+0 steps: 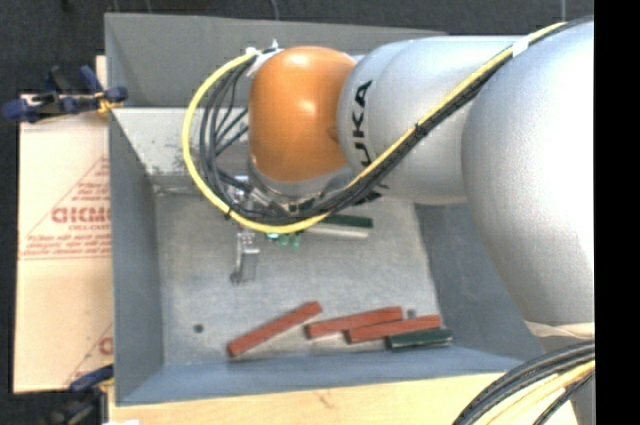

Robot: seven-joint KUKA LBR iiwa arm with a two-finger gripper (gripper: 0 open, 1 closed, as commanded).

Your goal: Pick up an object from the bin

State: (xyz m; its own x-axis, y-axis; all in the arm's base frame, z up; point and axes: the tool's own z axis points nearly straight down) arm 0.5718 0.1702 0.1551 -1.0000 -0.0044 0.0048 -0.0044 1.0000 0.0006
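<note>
Down inside the grey bin [135, 243] the arm [470, 113] comes in from three o'clock, its wrist under a rounded orange cover [295, 113] ringed by a yellow cable [192, 128] and a bundle of black ones. Below that cover the gripper [243, 260] hangs towards the floor at roughly ten o'clock from the floor's middle, above a bare grey patch; whether it is spread or pressed together cannot be told from this angle, and it shows nothing gripped. Nearest to it is a green stick [348, 224], lying at about two o'clock from the gripper, nearly level and partly tucked under the wrist and the yellow cable. The other loose things lie well apart from the gripper, along the front wall between six and four o'clock. A long red-brown stick [273, 329] slants up to the right at six o'clock. Just beside its upper end a second red-brown stick [350, 322] begins, a third red-brown stick [410, 325] lies against that one, and a short blackish-green stick [420, 340] rests against the third one's lower edge. A tiny dark speck [197, 329] sits alone on the floor at eight o'clock.
</note>
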